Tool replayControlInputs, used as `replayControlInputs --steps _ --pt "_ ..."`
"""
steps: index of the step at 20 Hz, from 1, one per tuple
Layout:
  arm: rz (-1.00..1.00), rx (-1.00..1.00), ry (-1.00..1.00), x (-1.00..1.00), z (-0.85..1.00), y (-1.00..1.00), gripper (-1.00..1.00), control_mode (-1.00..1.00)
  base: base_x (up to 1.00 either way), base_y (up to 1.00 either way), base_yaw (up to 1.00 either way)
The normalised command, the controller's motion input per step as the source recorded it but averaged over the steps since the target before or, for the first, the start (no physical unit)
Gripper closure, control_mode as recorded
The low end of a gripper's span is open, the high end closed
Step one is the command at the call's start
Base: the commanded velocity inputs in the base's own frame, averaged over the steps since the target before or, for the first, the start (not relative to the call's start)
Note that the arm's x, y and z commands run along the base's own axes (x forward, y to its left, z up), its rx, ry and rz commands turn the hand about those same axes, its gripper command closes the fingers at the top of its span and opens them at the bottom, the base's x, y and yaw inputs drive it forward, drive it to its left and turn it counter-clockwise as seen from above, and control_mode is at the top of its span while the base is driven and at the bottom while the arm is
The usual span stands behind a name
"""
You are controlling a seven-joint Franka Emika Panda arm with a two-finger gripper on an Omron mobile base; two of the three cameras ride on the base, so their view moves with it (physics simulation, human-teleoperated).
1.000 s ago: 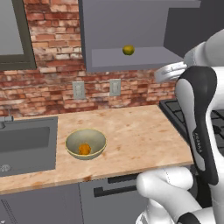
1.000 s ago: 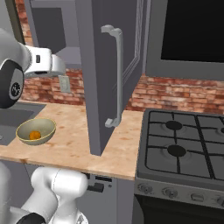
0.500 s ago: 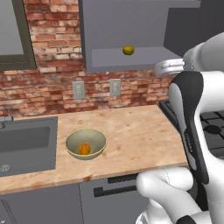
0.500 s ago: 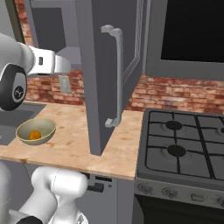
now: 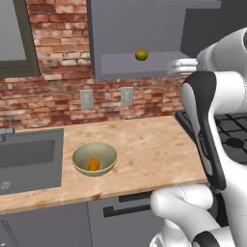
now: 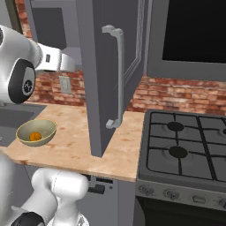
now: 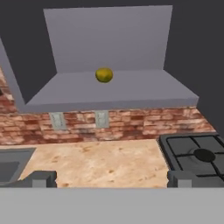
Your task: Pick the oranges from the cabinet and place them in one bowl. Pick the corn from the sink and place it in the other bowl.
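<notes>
Your claw [image 7: 109, 178] is spread wide and empty, aimed at the yellow-green orange [image 7: 104, 75] mid-shelf in the cabinet [image 7: 109, 39], ready to reach. The other orange [image 5: 93, 165] already sits in the bowl [image 5: 94, 158] near the counter's sink-side edge.

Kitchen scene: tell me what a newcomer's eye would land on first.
The yellow-green orange sitting alone on the grey shelf floor of the open cabinet draws the eye first. Next comes the olive-tan bowl on the counter right of the sink, with a bright orange fruit already in it. On the right, the cabinet's door hangs wide open beside the stove.
</notes>
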Motion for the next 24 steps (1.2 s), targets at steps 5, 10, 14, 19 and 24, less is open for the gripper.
replayControlInputs --steps 5,10,14,19,24 --pt "0.00 0.08 0.02 0.46 0.00 0.00 -1.00 -1.00 0.00 0.00 0.00" --pt "0.00 0.01 0.00 0.62 0.00 0.00 -1.00 -1.00 0.00 0.00 0.00" --pt "0.00 0.00 0.00 0.68 0.00 0.00 -1.00 -1.00 0.00 0.00 0.00" --pt "0.00 0.00 0.00 0.68 -0.05 0.00 -1.00 -1.00 0.00 0.00 0.00" --pt "0.00 0.00 0.00 0.65 0.00 0.00 -1.00 -1.00 0.00 0.00 0.00"
